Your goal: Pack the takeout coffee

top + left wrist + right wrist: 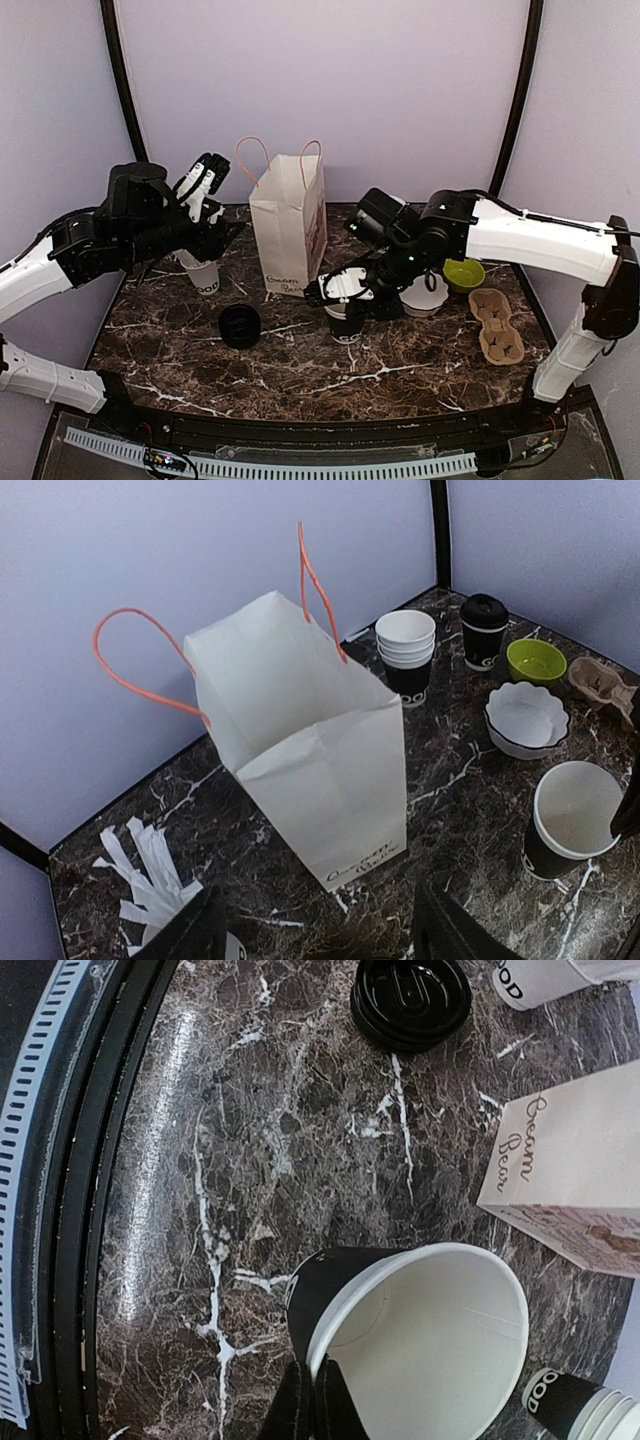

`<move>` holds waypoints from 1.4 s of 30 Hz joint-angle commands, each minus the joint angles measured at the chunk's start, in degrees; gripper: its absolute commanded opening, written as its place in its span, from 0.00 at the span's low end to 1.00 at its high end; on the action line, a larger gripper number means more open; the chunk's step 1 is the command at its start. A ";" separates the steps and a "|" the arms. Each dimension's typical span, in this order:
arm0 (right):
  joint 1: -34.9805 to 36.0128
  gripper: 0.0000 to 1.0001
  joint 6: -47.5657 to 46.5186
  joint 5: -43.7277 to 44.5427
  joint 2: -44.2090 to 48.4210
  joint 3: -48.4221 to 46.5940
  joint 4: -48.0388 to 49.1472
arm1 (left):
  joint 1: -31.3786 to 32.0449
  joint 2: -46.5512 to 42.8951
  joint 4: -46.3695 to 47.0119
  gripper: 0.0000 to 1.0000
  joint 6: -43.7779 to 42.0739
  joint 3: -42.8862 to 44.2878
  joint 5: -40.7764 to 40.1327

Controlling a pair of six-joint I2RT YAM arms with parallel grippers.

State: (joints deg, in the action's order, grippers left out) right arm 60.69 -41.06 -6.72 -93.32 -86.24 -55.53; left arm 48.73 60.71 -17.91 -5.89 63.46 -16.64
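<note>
The takeout coffee (483,630), a black lidded cup with white lettering, stands at the back of the table in the left wrist view; in the top view my right arm hides it. My right gripper (343,291) is shut on the rim of a lidless black cup (346,322), one finger inside and one outside, as the right wrist view shows (320,1400) on that cup (420,1350). The white paper bag (290,225) with orange handles stands open in the middle. My left gripper (205,183) is open and empty, raised left of the bag (310,750).
A stack of lidless cups (407,655) stands beside the coffee. A white cup of white sticks (200,272) and a stack of black lids (240,326) are on the left. A white bowl (425,296), a green bowl (463,272) and a cardboard carrier (497,325) are on the right.
</note>
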 commanded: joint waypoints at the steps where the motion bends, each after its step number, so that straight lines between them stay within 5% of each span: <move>1: 2.50 0.00 0.46 2.73 -3.03 0.77 6.81 | -0.13 0.10 -16.01 0.64 10.36 0.78 -1.60; 13: 4.22 0.02 1.32 4.02 -3.07 7.44 10.48 | -0.13 6.35 -21.41 0.49 13.61 -2.99 3.67; 18: 4.26 0.27 0.58 0.50 -2.05 5.77 6.37 | -0.12 9.23 -20.56 0.47 12.22 -3.90 7.59; 23: 2.50 0.40 -0.83 -4.92 0.25 -0.25 -2.15 | 2.03 12.43 -23.01 0.45 11.70 -3.59 9.70; 32: -11.28 0.42 3.11 -12.42 5.73 -0.45 2.05 | 8.34 19.74 -26.02 0.41 16.10 -3.59 5.81; 42: -13.75 0.42 4.68 -9.50 7.89 1.84 4.93 | 9.63 25.01 -23.03 0.51 19.15 -4.40 6.30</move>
State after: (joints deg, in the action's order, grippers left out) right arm 47.24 -37.54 -16.67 -86.78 -84.95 -52.90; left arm 57.65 83.85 -41.60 11.20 59.94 -9.69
